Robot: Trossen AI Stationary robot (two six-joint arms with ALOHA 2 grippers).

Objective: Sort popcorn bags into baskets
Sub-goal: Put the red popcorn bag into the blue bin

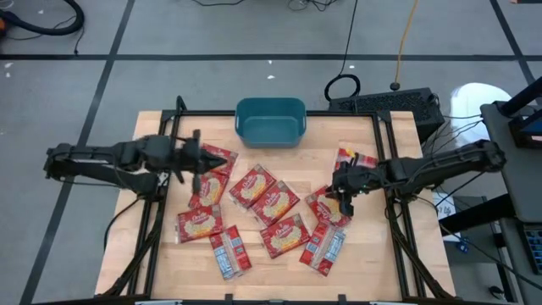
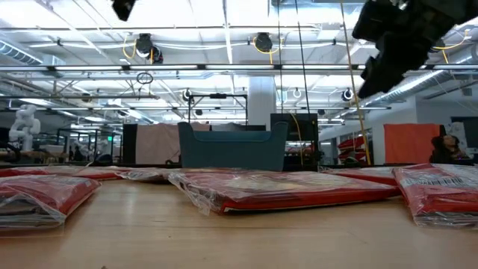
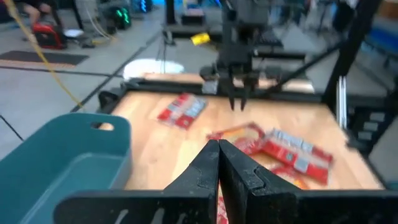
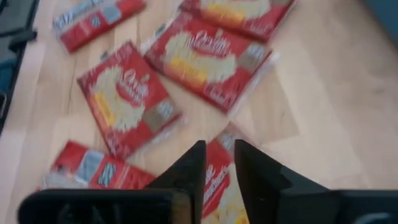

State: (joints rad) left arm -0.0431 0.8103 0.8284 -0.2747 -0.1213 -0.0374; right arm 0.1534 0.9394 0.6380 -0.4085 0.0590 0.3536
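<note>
- Scattered across the wooden table (image 1: 356, 263), the popcorn bags (image 1: 254, 188) lie flat, mostly label up; two near the front edge show their striped backs.
- One packet (image 1: 354, 158) lies apart near the right rail, behind the right arm.
- At the table's back edge sits the teal basket (image 1: 270, 120), nothing visible inside it.
- Above the bags at the right, the right gripper (image 1: 341, 191) hovers with its fingers slightly parted, a red packet (image 4: 219, 180) just beneath them, nothing grasped.
- Over the left bags, the left gripper (image 1: 196, 161) is raised, clenched tight and carrying nothing.
</note>
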